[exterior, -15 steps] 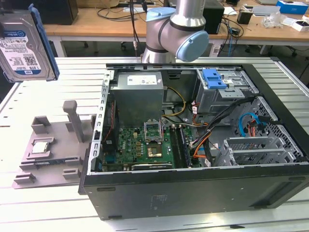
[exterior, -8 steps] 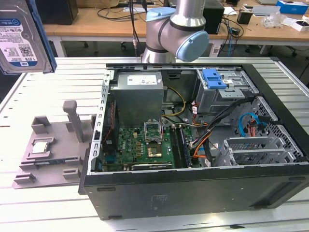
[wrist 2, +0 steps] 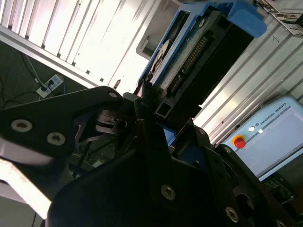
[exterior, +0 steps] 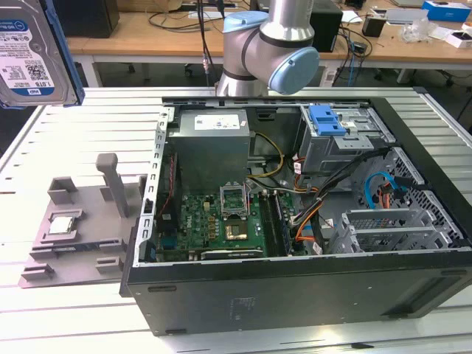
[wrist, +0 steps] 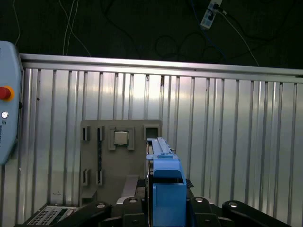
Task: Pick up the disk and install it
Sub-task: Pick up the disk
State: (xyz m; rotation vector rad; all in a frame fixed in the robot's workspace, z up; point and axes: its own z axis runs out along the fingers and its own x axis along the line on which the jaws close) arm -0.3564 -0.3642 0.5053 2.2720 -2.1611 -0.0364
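Tabletop (exterior: 88, 110): ribbed silver metal, carrying everything here.
Computer case (exterior: 295, 295): black tower lying on its side with the panel off, green motherboard (exterior: 221, 221) exposed inside.
Robot arm (exterior: 269, 44): grey and pale blue, standing behind the case.
Grey fixture (exterior: 74, 254): a moulded tray just beside the case, on the exterior view's left.
Disk (exterior: 29, 51): up in the air, clear of the tabletop, at the exterior view's far left. It is over the fixture side and well apart from the case, label face showing.
Disk against the end effector: in the first wrist view the disk (wrist: 163, 189) stands edge-on, blue bracket up, rising out between the black fingers.
End effector (wrist: 165, 201): closed on the disk, clamping its two flat sides.
Blue latch (exterior: 328, 122): on the grey metal cage at the case's back corner.
CPU chip (exterior: 63, 223): small silver square seated in the fixture.
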